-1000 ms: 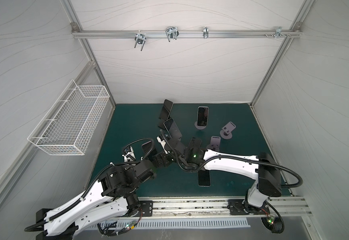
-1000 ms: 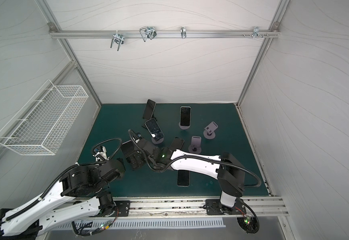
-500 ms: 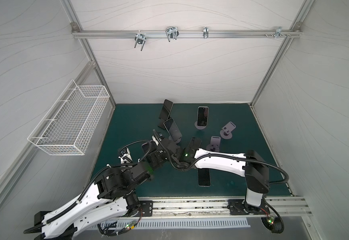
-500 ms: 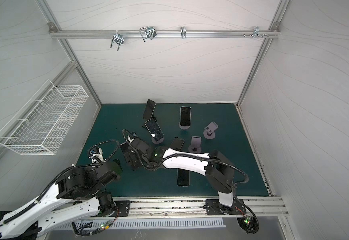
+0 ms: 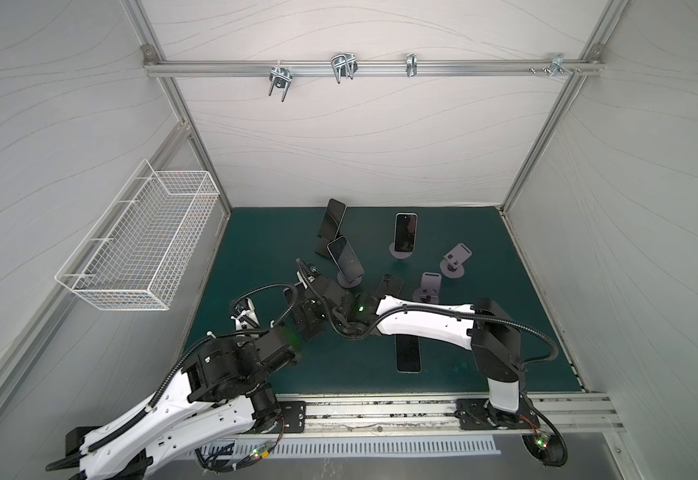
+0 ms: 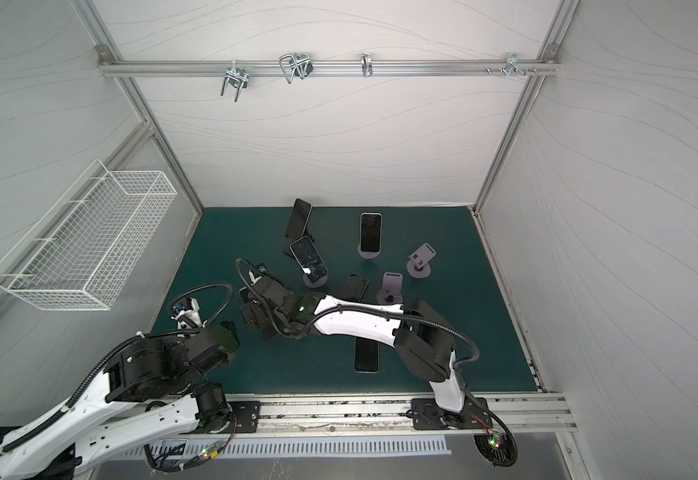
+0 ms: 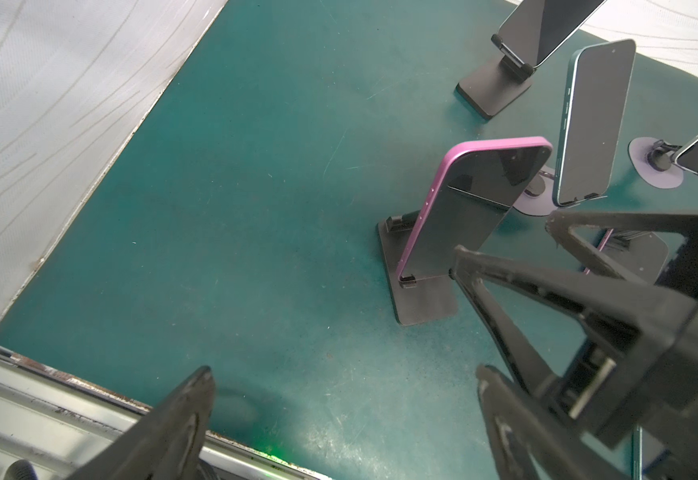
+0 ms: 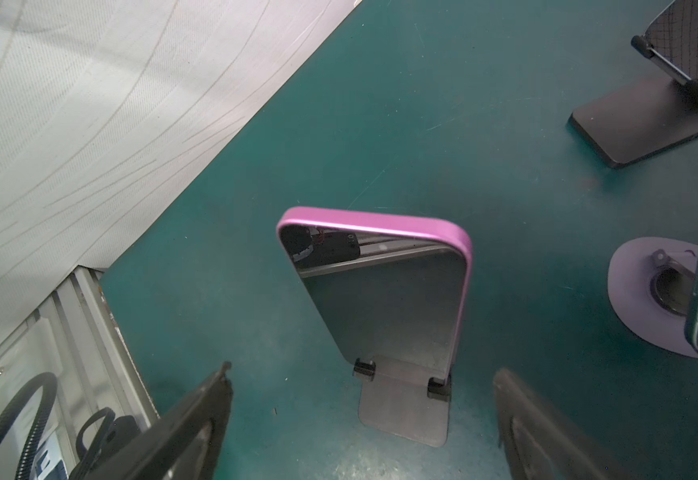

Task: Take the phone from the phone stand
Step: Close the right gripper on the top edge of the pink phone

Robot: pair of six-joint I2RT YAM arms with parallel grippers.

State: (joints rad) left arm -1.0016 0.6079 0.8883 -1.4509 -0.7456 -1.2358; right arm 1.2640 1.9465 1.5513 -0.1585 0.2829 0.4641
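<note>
Pink phone [image 8: 380,299] leans back on its stand [image 8: 405,415], its bottom edge caught in two small hooks, on the left-front part of the green tabletop [image 8: 442,104]. Right jaws are spread wide just in front, one on each side. No grip yet; probably lining up to pinch its edges. Left jaws are spread too, empty, nearby.

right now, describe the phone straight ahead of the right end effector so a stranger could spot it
On the left half of the green mat, ahead of the open right end effector, a phone leans on a flat dark stand. Only its frame is pink; the next phone is teal-edged.
</note>
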